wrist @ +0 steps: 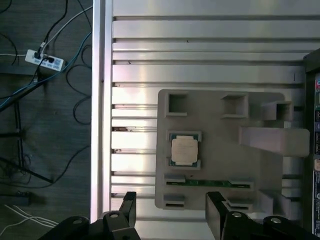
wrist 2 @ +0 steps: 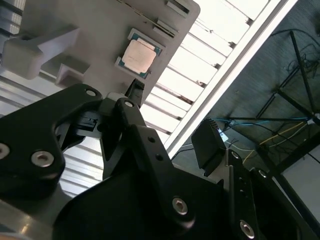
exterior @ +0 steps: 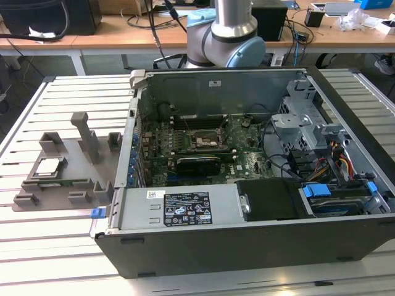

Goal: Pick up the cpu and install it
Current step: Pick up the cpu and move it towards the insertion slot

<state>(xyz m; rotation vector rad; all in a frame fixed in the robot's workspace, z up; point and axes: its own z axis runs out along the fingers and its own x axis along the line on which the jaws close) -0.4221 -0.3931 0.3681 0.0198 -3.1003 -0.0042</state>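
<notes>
The gripper (wrist: 172, 215) is spread wide with nothing between its two black fingers (wrist: 129, 210), and it touches nothing. In the first wrist view the cpu (wrist: 184, 150) lies ahead of the fingertips, roughly in line with the gap between them and clearly apart from them. It rests flat in a square recess of the grey tray (wrist: 215, 125), silvery top facing up. In the second wrist view the gripper (wrist 2: 172, 120) likewise stands off from the cpu (wrist 2: 139, 54), one fingertip pointing toward the chip on the tray (wrist 2: 95, 30). In the exterior view the tray (exterior: 77, 169) sits at the middle left of the frame on a slatted metal table (exterior: 55, 246), with the cpu (exterior: 48, 165) near the tray's left edge among its upright blocks. Just beside the tray, filling the centre and right of the frame, is an open computer case (exterior: 185, 253). Its motherboard socket (exterior: 207, 140) lies near the frame's centre, well apart from the cpu. The arm (exterior: 231, 31) rises at the upper centre, behind the case.
</notes>
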